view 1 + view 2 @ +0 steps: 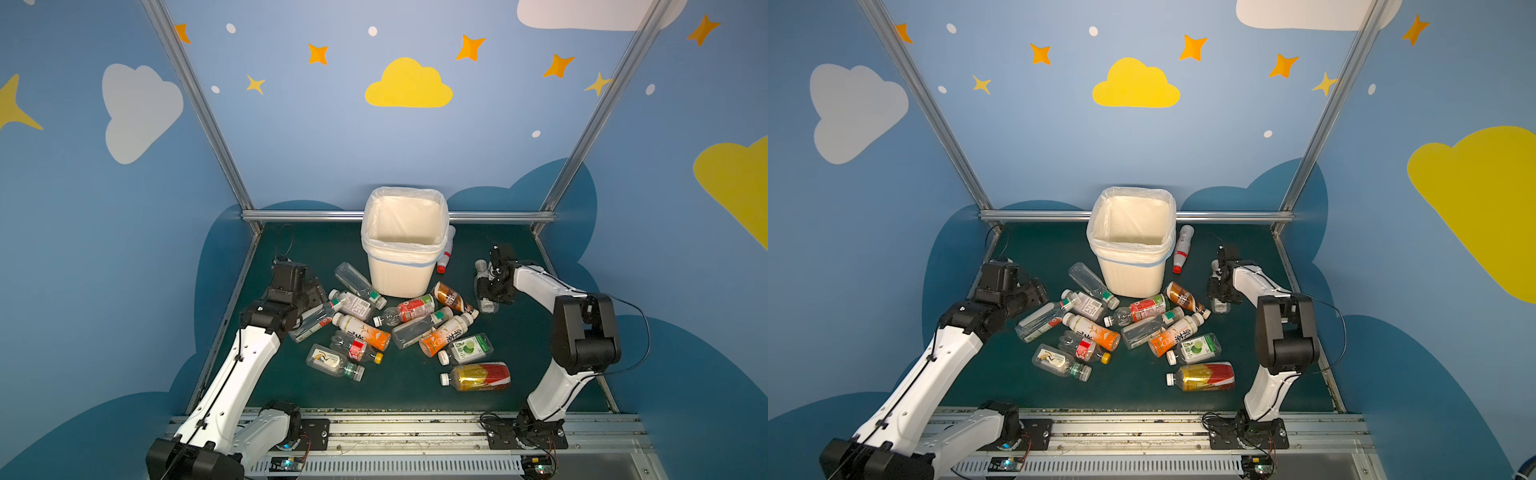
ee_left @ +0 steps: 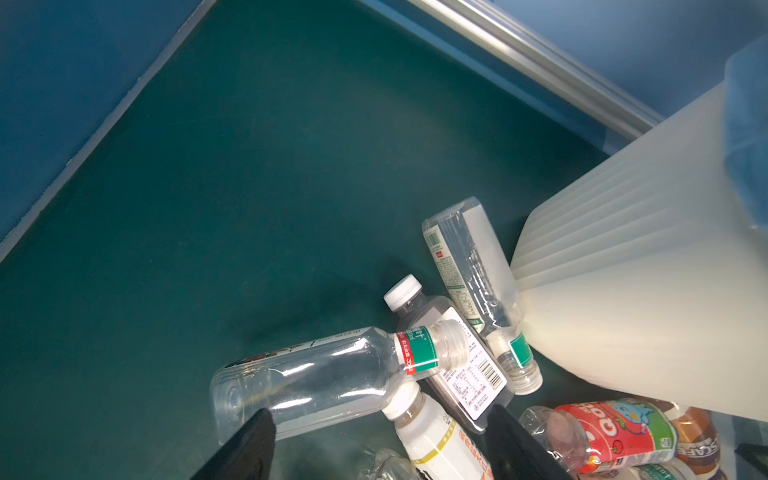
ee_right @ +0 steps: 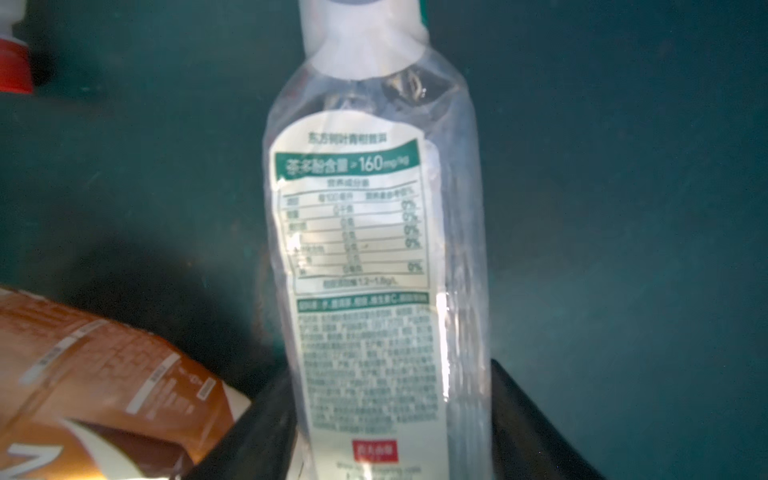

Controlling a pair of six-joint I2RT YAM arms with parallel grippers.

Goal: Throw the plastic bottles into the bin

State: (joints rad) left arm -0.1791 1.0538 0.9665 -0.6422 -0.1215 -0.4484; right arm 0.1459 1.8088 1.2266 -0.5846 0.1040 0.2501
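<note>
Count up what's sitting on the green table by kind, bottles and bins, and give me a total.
Plastic bottles: 14
Bin: 1
Total: 15

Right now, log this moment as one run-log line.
left gripper: open, over clear bottle | right gripper: closed on white-label bottle, lying on table | bin: upright, no bottle seen inside
</note>
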